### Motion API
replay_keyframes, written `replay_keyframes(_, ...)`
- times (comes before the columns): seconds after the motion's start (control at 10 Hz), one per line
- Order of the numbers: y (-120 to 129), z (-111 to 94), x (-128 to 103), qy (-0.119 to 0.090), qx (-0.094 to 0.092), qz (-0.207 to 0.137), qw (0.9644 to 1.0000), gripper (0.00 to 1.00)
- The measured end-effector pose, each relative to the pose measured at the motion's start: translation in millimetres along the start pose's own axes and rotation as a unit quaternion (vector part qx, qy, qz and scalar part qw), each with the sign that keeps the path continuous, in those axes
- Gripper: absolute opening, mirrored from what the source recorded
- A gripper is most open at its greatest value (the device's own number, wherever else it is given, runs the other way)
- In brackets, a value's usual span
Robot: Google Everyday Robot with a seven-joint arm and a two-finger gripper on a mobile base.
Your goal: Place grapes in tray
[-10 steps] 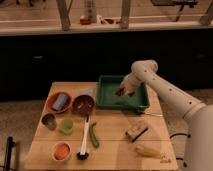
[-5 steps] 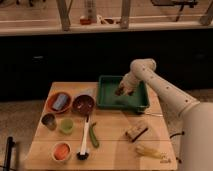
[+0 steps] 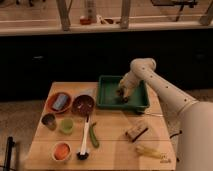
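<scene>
Grapes (image 3: pixel 121 96) show as a dark lump inside the tray (image 3: pixel 108 93), right under the gripper (image 3: pixel 123 91); the worktop (image 3: pixel 112 147) is pale wood; the arm (image 3: pixel 167 95) reaches in over its right edge; the tray, green, sits by the far edge, right of centre; the gripper is down in the tray's right half, at the grapes; whether it is clamped on them I cannot tell; a maroon bowl (image 3: pixel 83 104) lies just left of the tray, an orange bowl (image 3: pixel 59 102) further left; a ladle (image 3: pixel 84 142) lies toward the near edge; a brown block (image 3: pixel 136 131) lies near the right edge.
</scene>
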Motion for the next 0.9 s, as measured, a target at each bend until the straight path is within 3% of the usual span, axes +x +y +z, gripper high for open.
replay_keyframes(0.9, -0.4, -3.8, 2.7, 0.001, -0.005, -0.002, 1.0, 0.8)
